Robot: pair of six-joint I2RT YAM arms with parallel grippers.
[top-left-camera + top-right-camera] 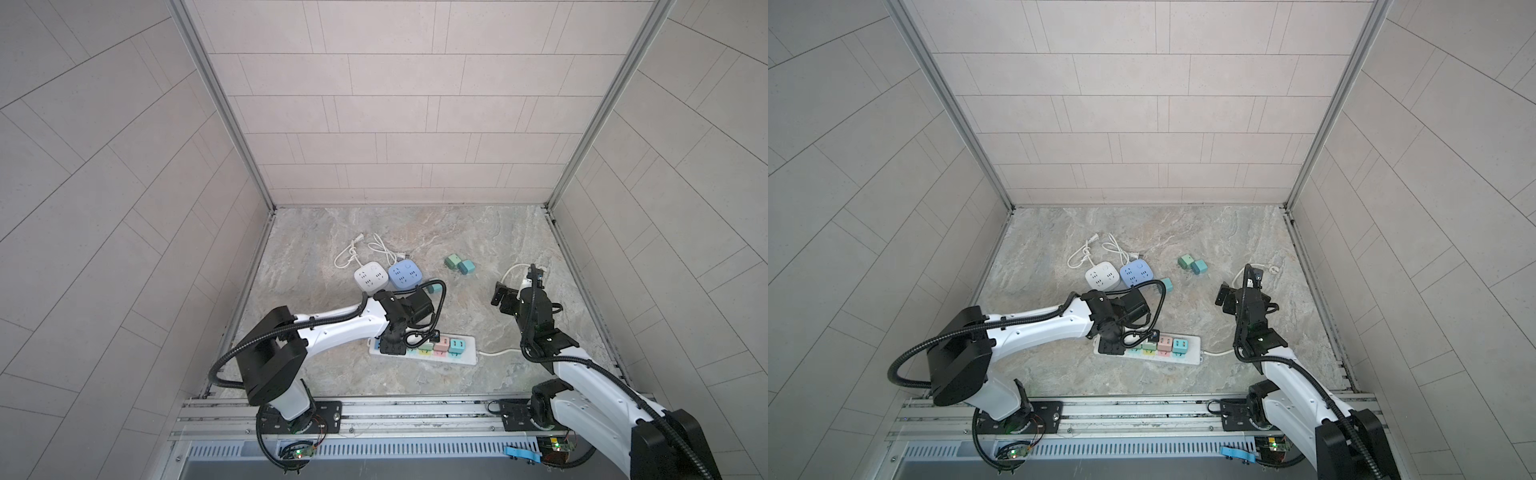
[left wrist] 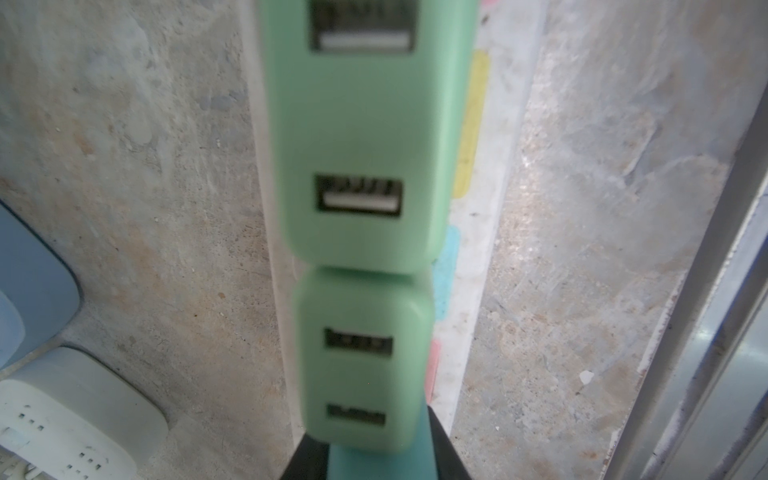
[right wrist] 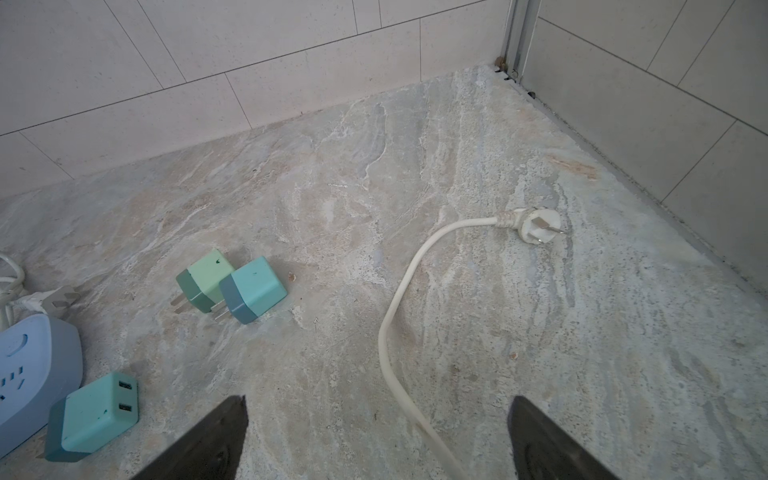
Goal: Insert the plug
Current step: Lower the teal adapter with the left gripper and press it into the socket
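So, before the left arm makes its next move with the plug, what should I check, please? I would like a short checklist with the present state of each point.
1. Grip: the left gripper is shut on the green adapter: ok.
2. Place: this adapter is over the power strip, next to a second green adapter: ok.
3. Prongs fully in the socket: hidden under the adapter body: cannot tell.
4. Right gripper out of the way: open, holding nothing, above the white cord, apart from the strip: ok.
5. Strip steadied: no gripper holds the strip itself: not ok.
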